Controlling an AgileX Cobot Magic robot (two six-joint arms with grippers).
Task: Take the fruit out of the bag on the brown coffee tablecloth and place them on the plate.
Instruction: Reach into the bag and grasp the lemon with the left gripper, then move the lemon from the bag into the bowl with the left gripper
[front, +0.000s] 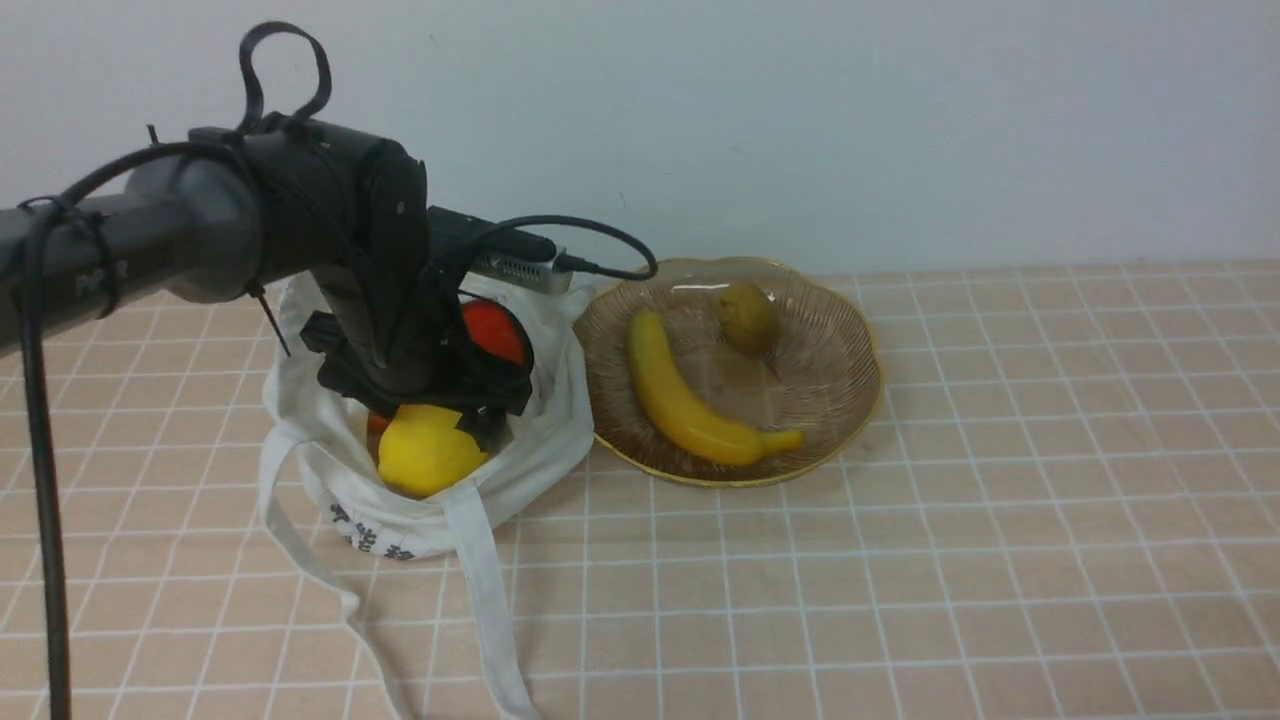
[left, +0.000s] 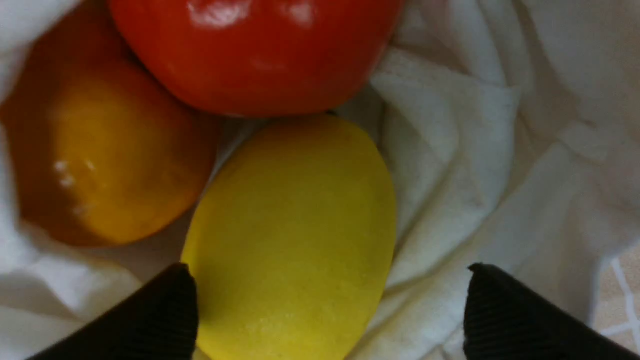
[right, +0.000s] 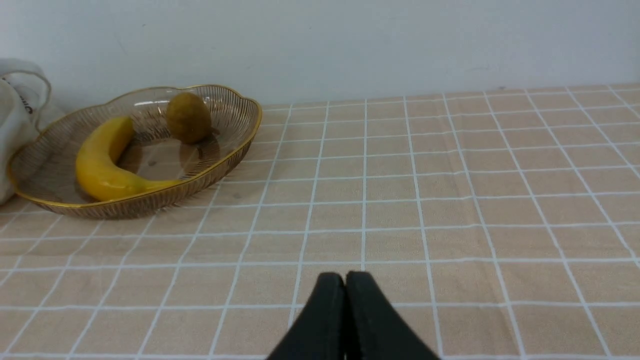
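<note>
White straps (front: 487, 600) come nearest in the front view, trailing from the bag (front: 545, 440) over the checked tablecloth (front: 960, 580) and running out of the picture. Into the bag's wide mouth we go: yellow lemon (front: 430, 452) toward the near side, red fruit (front: 493, 333) farther back, and a sliver of orange fruit (front: 377, 424) peeking out beside the lemon. Left gripper (front: 430, 395) is right in over them, its dark body covering much of the red one and part of the lemon. Just beside the bag sits the plate (front: 860, 400), amber and gold-rimmed, carrying a banana (front: 690, 415) and a brownish fruit (front: 748, 318). Black printing on the bag is partly lost in the folds.

Over to the left wrist view, close inside the bag: the fingers (left: 150, 320) stand spread, one right by the lemon, the other over white cloth, with nothing pinched between them. All three fruits nestle close together; the red one and the lemon are cut off by the picture's edge, and the fingers are blurred.

And the right wrist view: right gripper (right: 345, 280) pressed together, low over the tablecloth, pinching nothing. Plate, banana and brownish fruit show beyond it, while only a cut-off piece of the bag makes it in.
</note>
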